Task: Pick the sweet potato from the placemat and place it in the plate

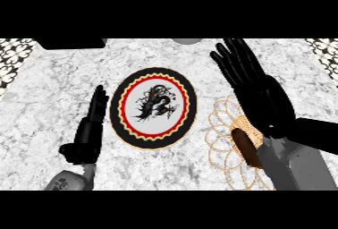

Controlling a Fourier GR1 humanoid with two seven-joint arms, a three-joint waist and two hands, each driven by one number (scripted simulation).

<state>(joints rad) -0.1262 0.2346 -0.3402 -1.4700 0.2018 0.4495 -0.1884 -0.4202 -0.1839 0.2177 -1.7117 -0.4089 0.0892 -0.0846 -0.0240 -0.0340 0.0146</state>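
On the placemat [228,134], the sweet potato [244,146] lies lengthwise near-to-far.

Even, bright light falls across the pale marbled table [59,98]; shadows are faint, and the black hands show almost no surface detail.

A black object [71,43] sits at the far left edge of the marbled grey bench [59,85]. A small grey rounded thing [187,41] lies further right.
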